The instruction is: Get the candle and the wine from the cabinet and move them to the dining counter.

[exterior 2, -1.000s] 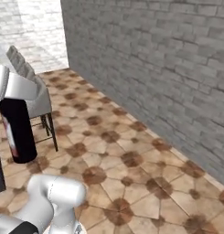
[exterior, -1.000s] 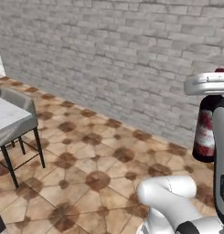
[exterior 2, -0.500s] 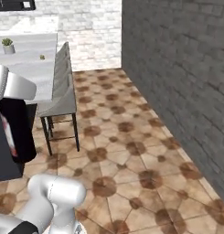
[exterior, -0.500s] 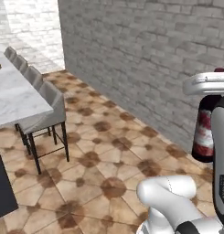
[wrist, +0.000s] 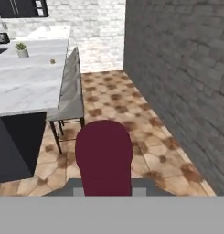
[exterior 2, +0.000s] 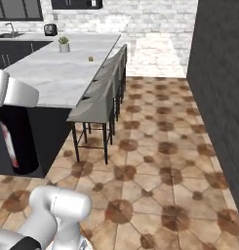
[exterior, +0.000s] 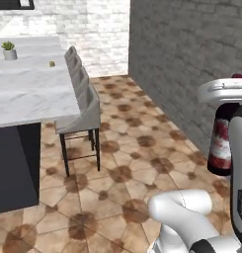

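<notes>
Gripper (exterior: 230, 101) was clamped on the wine (exterior: 221, 143), which you saw hanging upright directly beneath it, clear of the tiled floor (exterior: 137, 148). You had the dining counter (exterior: 28, 89) ahead and to the gripper's left, with grey stools (exterior: 83, 111) along its right edge and a small potted plant (exterior: 9, 50) on its far end.

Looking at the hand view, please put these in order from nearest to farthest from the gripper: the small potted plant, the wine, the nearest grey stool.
1. The wine: held in the gripper, its red cap right in front of the camera.
2. The nearest grey stool: left of the wine, at the near end of the dining counter.
3. The small potted plant: far back on the counter, upper left.
</notes>
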{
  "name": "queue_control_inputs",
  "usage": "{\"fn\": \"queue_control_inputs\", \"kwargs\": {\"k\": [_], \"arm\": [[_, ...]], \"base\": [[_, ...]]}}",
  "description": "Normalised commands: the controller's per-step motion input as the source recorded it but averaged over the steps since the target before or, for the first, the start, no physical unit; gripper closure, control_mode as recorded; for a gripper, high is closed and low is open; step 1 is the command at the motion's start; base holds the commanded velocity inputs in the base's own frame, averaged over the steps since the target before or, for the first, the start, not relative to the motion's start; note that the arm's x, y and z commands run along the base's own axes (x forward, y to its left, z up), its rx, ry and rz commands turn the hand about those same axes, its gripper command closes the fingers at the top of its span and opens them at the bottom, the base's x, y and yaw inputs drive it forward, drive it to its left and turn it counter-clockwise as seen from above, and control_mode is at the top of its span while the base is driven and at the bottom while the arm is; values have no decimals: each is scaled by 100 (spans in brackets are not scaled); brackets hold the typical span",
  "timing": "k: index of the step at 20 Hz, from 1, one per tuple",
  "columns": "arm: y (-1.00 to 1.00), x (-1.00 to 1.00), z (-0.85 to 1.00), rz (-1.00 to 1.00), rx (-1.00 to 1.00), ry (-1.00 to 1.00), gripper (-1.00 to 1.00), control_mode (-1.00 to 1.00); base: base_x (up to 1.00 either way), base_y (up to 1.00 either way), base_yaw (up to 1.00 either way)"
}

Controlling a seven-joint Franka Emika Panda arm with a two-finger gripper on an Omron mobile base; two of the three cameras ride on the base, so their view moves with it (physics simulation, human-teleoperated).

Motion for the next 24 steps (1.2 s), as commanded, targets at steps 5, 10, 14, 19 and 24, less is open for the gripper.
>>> {"fn": "queue_control_inputs", "kwargs": {"k": [5, 10, 14, 19, 24], "arm": [[0, 0, 0, 0, 0, 0, 100, 100], [0, 0, 0, 0, 0, 0, 100, 100], [0, 0, 0, 0, 0, 0, 100, 100], [0, 0, 0, 0, 0, 0, 100, 100], [0, 0, 0, 0, 0, 0, 100, 100]], "base": [[56, -69, 52], [58, -76, 49], [91, -91, 35], [100, -85, 24], [100, -80, 22]]}}
